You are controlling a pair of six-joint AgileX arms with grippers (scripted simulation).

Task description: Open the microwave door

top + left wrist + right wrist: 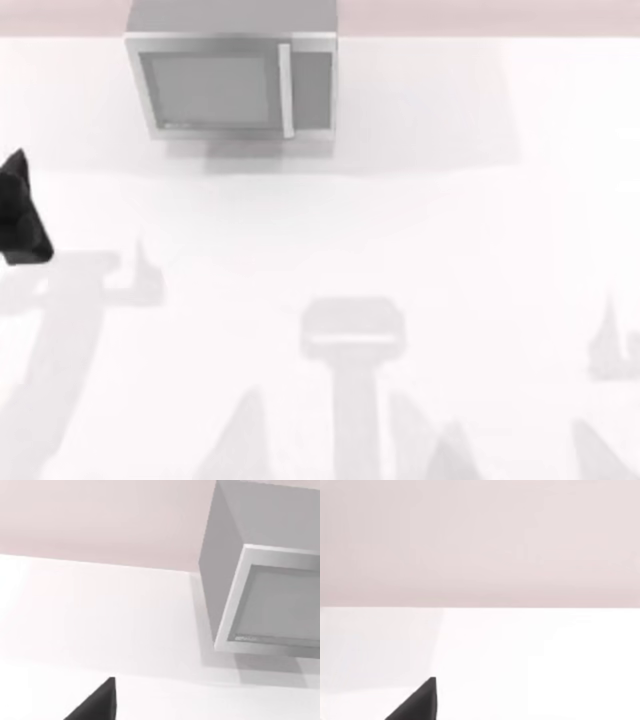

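Very bright, overexposed rendering. The table [450, 230] reads as near-pure white with little surface detail. Soft grey shadows fall across the lower half of the top view, one box-shaped at lower centre, others tapering and pointed along the bottom edge and at lower right. A faint shadow lies just below the microwave [232, 75] at upper left of centre. Edges look soft throughout. In both wrist views the pale pink backdrop [480, 540] is evenly lit, without glare spots.
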